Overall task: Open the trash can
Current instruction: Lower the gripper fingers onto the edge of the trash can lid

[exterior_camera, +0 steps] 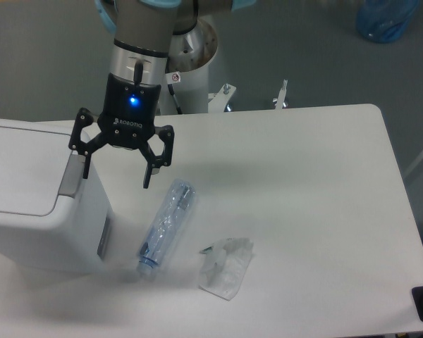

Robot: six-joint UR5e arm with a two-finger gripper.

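Claw (117, 167) spread apart, empty, at 11 o'clock, left finger by grey tab (72, 175) of trash can (35, 218). Can at 9 o'clock on tabletop (303, 183), lid closed. Bottle (166, 225) just right.

The large white boxy plastic trash can (42, 218) with rounded corners stands upright at the left edge of the view, partly cut off by the frame. Its flat white lid (21, 169) lies closed, level with the top. A grey push tab (73, 176) sits at the lid's right edge. A grey rectangular recess marks the right side wall.
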